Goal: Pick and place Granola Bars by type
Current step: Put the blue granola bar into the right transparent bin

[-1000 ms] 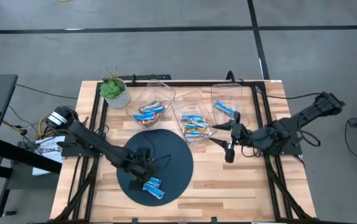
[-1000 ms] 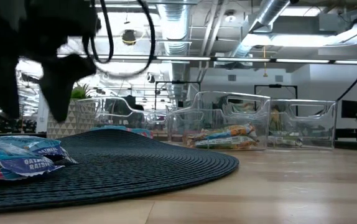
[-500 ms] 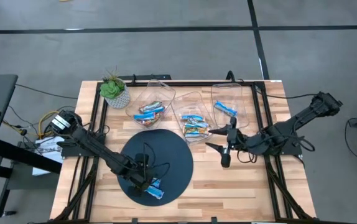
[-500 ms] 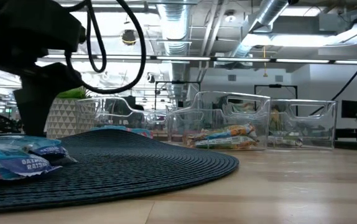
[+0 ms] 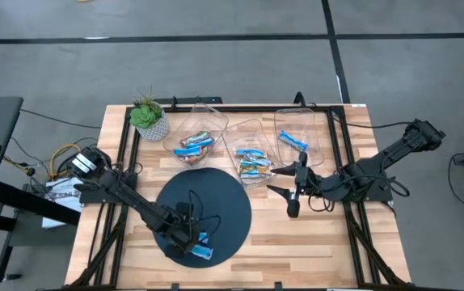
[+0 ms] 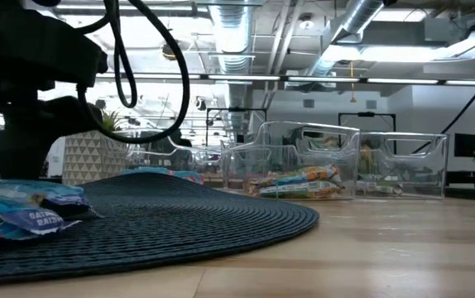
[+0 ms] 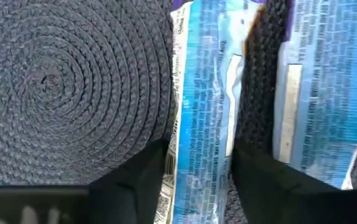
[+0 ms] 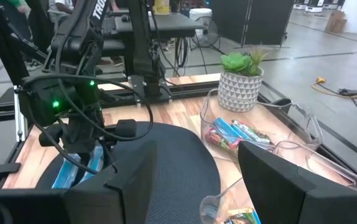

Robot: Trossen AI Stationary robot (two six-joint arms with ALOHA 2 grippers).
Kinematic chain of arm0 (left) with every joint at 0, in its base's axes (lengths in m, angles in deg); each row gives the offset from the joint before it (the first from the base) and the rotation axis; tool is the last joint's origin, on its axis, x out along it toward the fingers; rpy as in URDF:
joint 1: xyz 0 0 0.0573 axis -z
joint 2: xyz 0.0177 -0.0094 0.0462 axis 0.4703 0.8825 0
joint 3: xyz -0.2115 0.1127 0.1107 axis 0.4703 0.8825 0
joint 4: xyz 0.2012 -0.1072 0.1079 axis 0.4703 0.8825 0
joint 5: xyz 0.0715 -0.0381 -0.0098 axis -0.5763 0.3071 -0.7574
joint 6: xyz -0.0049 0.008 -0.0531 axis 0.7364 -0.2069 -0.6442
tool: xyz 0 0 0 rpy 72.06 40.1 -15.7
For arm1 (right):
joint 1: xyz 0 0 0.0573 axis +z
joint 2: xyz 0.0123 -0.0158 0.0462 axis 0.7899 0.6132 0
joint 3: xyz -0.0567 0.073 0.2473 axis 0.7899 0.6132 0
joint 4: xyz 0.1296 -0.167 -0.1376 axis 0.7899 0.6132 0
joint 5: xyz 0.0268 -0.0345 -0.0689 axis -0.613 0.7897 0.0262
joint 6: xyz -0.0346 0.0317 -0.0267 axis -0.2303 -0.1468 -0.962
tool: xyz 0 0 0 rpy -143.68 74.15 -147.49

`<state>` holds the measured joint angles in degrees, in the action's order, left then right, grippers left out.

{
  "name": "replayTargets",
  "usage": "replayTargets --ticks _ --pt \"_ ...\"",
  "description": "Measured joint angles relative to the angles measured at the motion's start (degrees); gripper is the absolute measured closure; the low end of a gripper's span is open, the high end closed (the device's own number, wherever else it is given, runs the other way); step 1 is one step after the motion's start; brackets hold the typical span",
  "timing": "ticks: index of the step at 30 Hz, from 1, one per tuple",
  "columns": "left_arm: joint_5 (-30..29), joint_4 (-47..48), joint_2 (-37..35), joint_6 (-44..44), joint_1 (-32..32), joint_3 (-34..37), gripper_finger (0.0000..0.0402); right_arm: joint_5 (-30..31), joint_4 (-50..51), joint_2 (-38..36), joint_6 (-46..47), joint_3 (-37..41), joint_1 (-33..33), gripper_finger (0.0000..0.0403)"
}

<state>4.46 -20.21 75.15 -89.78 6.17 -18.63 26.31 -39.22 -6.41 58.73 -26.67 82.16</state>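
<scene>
Two blue-wrapped granola bars (image 5: 200,242) lie flat and side by side on the dark round mat (image 5: 216,202), near its near edge. They also show in the low view (image 6: 22,211). My left gripper (image 5: 190,237) is down over them and open. In its wrist view its two fingers stand on either side of one bar (image 7: 203,124), and the second bar (image 7: 318,93) lies beside it. My right gripper (image 5: 291,192) is open and empty, above the table right of the mat. More bars lie in three clear bins (image 5: 252,153) at the far side. My left gripper comes from above, pointing down. Its fingers (image 7: 135,180) stand along the two long edges of the blue bar's end (image 7: 197,186). The bar lies flat on the mat. I cannot tell whether the fingers touch it.
A potted plant (image 5: 149,120) stands at the far left corner. The left bin (image 5: 198,139) holds mixed-colour bars, the middle bin several, the right bin (image 5: 297,139) one blue one. Bare wood lies between the mat and my right gripper.
My left gripper has gone toward the table's near edge and down, from the mat's middle onto the two blue bars. My right gripper has shifted a little toward the near and left edges, then held still. The bars have not moved.
</scene>
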Motion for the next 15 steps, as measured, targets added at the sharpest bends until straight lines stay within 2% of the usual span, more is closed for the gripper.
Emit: replayTargets --ticks 8,15 --pt "-2.09 1.24 0.31 1.99 -0.04 -1.97 0.0287 -0.05 -0.02 0.00 0.03 0.00 0.00 0.0184" --pt "-7.77 1.61 0.31 1.04 -0.19 -2.22 0.0313 -0.09 -0.42 0.00 0.09 0.00 0.00 0.0184"
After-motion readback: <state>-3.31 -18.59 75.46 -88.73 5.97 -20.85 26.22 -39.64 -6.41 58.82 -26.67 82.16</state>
